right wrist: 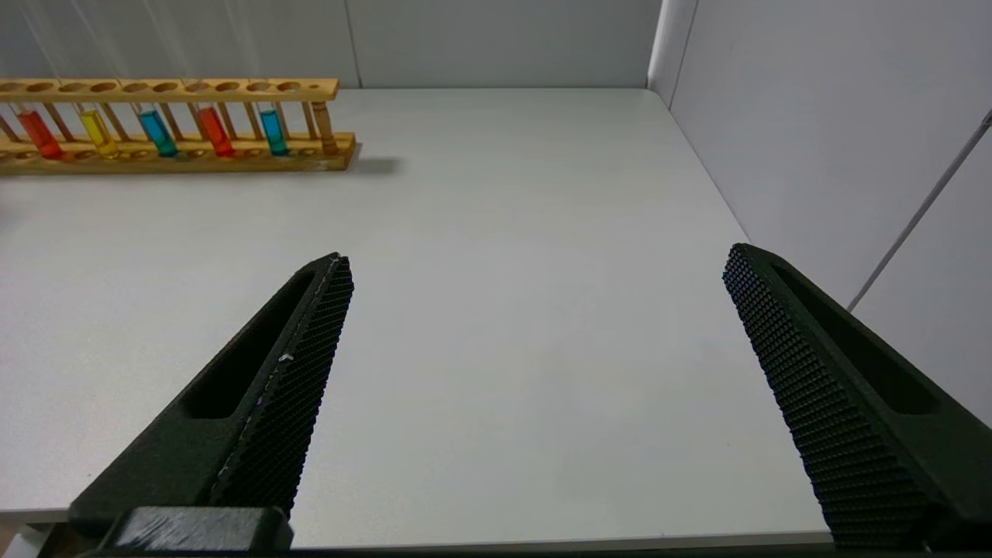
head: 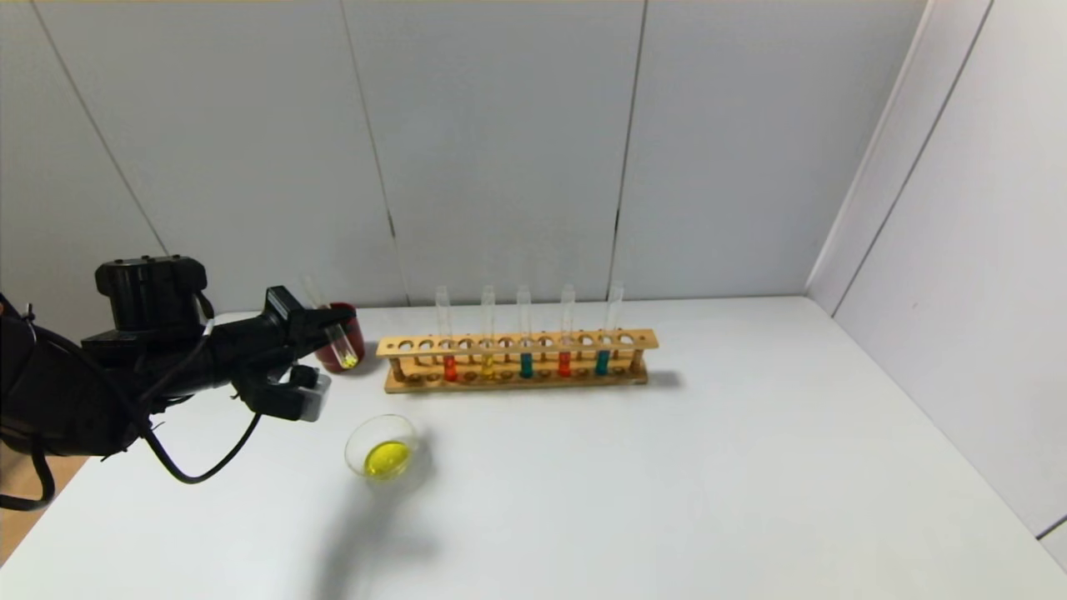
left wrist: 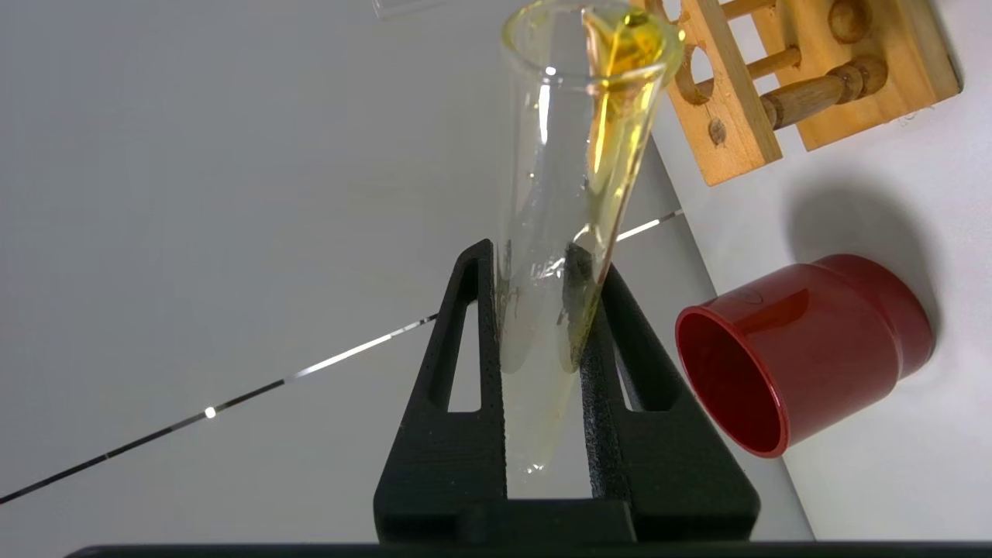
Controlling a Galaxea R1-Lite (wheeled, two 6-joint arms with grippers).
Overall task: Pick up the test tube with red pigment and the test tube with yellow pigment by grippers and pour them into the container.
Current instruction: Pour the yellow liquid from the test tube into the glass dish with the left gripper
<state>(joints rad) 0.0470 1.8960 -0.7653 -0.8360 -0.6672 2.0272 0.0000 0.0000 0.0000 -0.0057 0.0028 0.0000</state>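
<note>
Head view: left gripper point(head: 325, 333) pinches the test tube with yellow pigment point(head: 338, 340), tilted, apparently over the container; container point(head: 385, 447) holds yellow liquid. Right gripper point(right wrist: 535, 325) spread wide above the table point(right wrist: 504, 256).

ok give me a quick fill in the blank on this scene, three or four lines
1. The left tool is shut on a test tube with a trace of ____ liquid.
2. The clear glass dish on the table holds a ____ pool.
3. The wooden rack holds ____ tubes.
4. The right tool hangs over the table with its fingers ____.

Missing words: yellow; yellow; five; open
</note>
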